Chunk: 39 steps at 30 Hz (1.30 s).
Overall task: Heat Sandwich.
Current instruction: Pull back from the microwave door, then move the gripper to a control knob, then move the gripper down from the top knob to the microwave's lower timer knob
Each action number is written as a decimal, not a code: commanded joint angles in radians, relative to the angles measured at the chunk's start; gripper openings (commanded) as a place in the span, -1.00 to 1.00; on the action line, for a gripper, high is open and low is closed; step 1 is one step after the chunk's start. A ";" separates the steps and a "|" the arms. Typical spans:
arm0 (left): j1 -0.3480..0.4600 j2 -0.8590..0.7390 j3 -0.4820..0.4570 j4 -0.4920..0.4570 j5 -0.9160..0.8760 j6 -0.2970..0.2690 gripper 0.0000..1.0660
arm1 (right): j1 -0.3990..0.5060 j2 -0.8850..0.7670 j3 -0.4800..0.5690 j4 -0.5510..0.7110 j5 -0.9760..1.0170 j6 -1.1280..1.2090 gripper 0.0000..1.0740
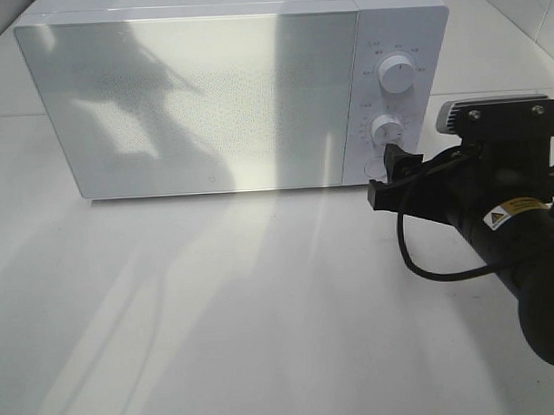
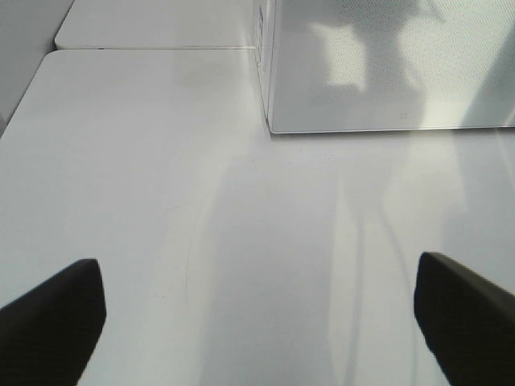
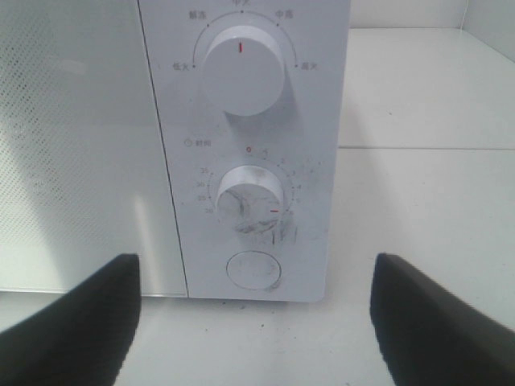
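Observation:
The white microwave (image 1: pixel 200 92) stands at the back of the table with its door (image 3: pixel 72 145) shut. The sandwich is out of view. My right gripper (image 1: pixel 385 175) is open and empty, close in front of the control panel. In the right wrist view the right gripper (image 3: pixel 253 273) frames the round button (image 3: pixel 252 271) under the lower knob (image 3: pixel 249 197). The upper knob (image 3: pixel 241 68) sits above. My left gripper (image 2: pixel 257 269) hangs open over bare table, with its dark fingers (image 2: pixel 56 314) wide apart and nothing between them. It faces the microwave's left front corner (image 2: pixel 269 121).
The white table (image 1: pixel 217 310) spreads in front of the microwave. A black cable (image 1: pixel 425 266) loops under the right arm (image 1: pixel 524 253). A seam between table panels (image 2: pixel 153 48) runs to the left of the microwave.

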 commanded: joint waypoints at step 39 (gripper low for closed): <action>0.001 -0.028 0.003 -0.008 -0.009 -0.005 0.86 | -0.170 0.277 -0.312 -0.143 0.039 0.026 0.42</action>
